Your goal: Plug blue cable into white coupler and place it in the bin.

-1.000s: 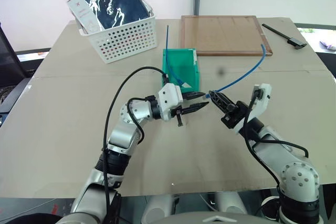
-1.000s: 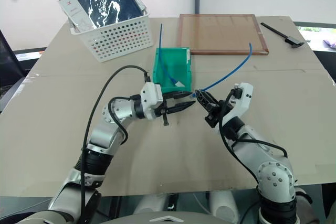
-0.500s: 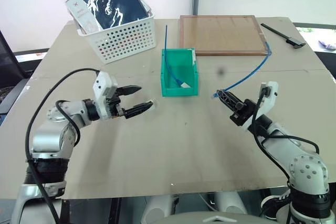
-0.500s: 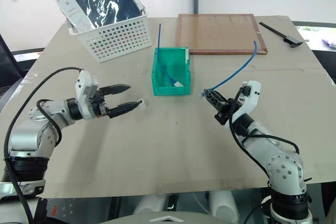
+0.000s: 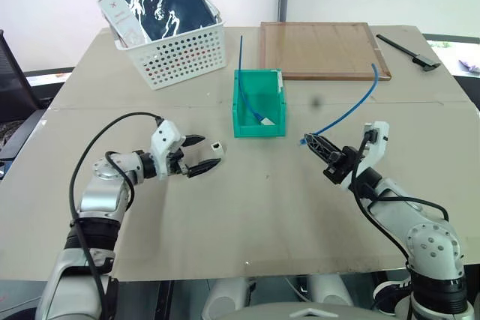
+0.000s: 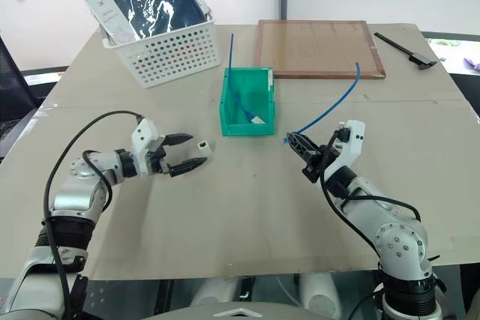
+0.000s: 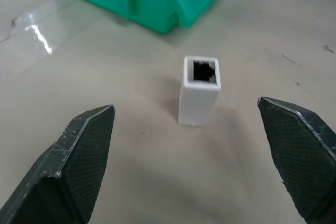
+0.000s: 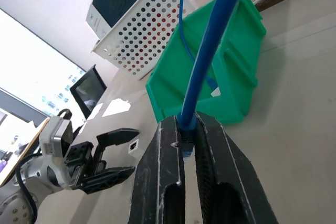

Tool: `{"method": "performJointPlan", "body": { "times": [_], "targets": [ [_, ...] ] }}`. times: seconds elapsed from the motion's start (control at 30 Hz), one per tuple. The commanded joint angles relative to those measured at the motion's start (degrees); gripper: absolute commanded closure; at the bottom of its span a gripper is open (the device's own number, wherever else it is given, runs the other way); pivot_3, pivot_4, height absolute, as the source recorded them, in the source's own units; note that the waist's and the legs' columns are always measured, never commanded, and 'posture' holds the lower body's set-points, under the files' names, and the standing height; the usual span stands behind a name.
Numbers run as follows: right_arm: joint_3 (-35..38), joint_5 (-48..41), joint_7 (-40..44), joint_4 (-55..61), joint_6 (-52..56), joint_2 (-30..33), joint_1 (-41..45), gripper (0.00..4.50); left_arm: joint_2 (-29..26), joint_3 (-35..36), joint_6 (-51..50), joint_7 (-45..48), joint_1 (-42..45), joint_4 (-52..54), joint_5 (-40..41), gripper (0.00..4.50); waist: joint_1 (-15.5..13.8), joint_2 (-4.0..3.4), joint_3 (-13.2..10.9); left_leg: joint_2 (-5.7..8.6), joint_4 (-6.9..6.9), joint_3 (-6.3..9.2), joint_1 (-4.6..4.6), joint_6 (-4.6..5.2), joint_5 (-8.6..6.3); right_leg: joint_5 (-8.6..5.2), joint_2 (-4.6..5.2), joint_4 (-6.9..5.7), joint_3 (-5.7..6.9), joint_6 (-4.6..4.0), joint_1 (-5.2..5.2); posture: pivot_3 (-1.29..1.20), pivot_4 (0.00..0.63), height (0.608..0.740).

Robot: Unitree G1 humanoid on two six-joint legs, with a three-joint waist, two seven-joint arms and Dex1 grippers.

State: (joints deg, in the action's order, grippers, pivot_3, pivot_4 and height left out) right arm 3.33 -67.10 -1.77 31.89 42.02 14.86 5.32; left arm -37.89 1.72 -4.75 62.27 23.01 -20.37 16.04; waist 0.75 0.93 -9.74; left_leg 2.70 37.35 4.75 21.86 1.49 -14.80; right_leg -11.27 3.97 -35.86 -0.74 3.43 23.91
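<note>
The white coupler stands on end on the table, its dark socket facing up. My left gripper is open wide and low over the table, and the coupler sits free between its fingertips. My right gripper is shut on the plug end of the blue cable, right of the bin. The cable arcs back towards the wooden board. The green bin stands at mid table between the two grippers.
Inside the bin lie another blue cord that sticks up over the back wall and a small white piece. A white perforated basket stands back left, a wooden board back centre, a black tool back right.
My left gripper has swung left, away from the right gripper, opened wide and sunk to the table. The coupler now stands between its fingers. The right gripper has kept its grip and place.
</note>
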Motion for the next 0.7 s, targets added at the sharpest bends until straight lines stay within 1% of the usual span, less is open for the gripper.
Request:
{"method": "performJointPlan", "body": {
  "times": [0.03, 0.13, 0.17, 0.2, 0.33, 0.37, 0.47, 0.53, 0.63, 0.7],
  "targets": [
    [1.17, 0.16, 0.33, 3.02, -1.33, 0.31, 0.14, 4.50, 1.02, -0.44, 2.53, -0.04, 1.35, -2.04, -1.22, 0.28, 0.07, 0.00, 0.00, 0.00, 0.00, 0.00, 0.00, 0.00, 0.00, 0.00, 0.00, 0.00, 0.00, 0.00, 0.00, 0.00, 0.150, 0.740],
    [1.29, 0.70, 0.53, 3.28, -1.39, 0.61, -0.01, 4.50, 1.94, -1.34, 4.73, 0.32, 1.93, -4.89, -2.85, 1.20, 0.15, 0.01, 0.01, 0.00, 0.00, -0.02, 0.00, 0.00, 0.00, 0.00, 0.00, -0.01, -0.01, 0.00, 0.01, 0.00, 0.150, 0.740],
    [1.37, 0.95, 0.59, 3.44, -1.43, 0.84, -0.05, 4.50, 2.10, -1.71, 5.93, 0.94, 2.02, -6.23, -3.23, 1.78, 0.13, 0.01, 0.01, 0.00, 0.00, -0.02, 0.00, 0.00, 0.00, 0.00, 0.00, -0.01, -0.01, 0.00, 0.01, 0.00, 0.150, 0.740],
    [1.47, 1.20, 0.70, 3.61, -1.45, 1.11, -0.09, 4.50, 2.28, -1.86, 6.65, 1.66, 2.17, -7.44, -3.20, 2.07, 0.12, 0.01, 0.01, 0.00, 0.00, -0.02, 0.00, 0.00, 0.00, 0.00, 0.00, -0.01, -0.01, 0.00, 0.01, 0.00, 0.150, 0.740],
    [1.51, 3.01, 2.19, 3.91, -1.86, 2.54, -0.03, 4.50, 2.86, -1.78, 9.94, 3.78, 3.32, -11.31, -3.08, 3.97, 0.04, 0.03, 0.02, 0.01, 0.01, -0.02, 0.00, 0.00, 0.00, 0.00, 0.00, -0.01, 0.00, 0.01, 0.00, 0.00, 0.150, 0.740],
    [1.37, 3.86, 3.67, 3.89, -2.59, 2.83, 0.11, 4.50, 2.99, -1.71, 10.12, 5.12, 3.33, -11.03, -2.32, 4.18, 0.04, 0.03, 0.02, 0.01, 0.01, -0.02, -0.01, 0.00, 0.00, 0.00, 0.00, -0.01, 0.00, 0.01, -0.01, 0.00, 0.150, 0.740],
    [0.74, 8.03, 8.37, 3.97, -4.10, 5.65, 1.13, 4.50, 3.21, -2.59, 9.50, 9.43, 2.00, -6.66, -0.35, 4.15, 0.08, 0.03, 0.02, 0.01, 0.01, -0.04, 0.01, 0.01, 0.00, 0.00, 0.00, -0.01, 0.00, 0.01, -0.01, 0.00, 0.150, 0.740],
    [-0.52, 11.38, 12.74, 4.04, -4.68, 8.95, 2.70, 4.50, 3.81, -3.78, 7.71, 11.21, 0.81, -1.94, 0.54, 4.15, 0.09, 0.02, 0.01, 0.01, 0.01, -0.07, 0.02, 0.01, 0.00, 0.00, 0.02, 0.00, -0.02, 0.01, 0.00, 0.00, 0.150, 0.740],
    [-4.08, 17.42, 20.68, 3.06, -5.15, 14.98, 6.64, 4.50, 5.32, -7.20, 5.55, 12.56, 0.27, 3.93, 0.17, 4.15, 0.06, 0.00, -0.01, 0.01, 0.03, -0.04, 0.03, 0.01, 0.00, 0.00, 0.02, 0.00, 0.00, 0.01, 0.00, 0.00, 0.150, 0.740],
    [-7.41, 21.66, 26.59, 1.55, -6.23, 18.47, 9.85, 4.50, 6.55, -9.84, 5.91, 12.83, 0.88, 5.16, -1.60, 4.15, 0.04, 0.02, 0.00, 0.02, 0.08, -0.05, 0.03, 0.01, 0.00, 0.00, 0.02, 0.00, 0.01, 0.01, -0.01, 0.00, 0.150, 0.740]
  ]
}}
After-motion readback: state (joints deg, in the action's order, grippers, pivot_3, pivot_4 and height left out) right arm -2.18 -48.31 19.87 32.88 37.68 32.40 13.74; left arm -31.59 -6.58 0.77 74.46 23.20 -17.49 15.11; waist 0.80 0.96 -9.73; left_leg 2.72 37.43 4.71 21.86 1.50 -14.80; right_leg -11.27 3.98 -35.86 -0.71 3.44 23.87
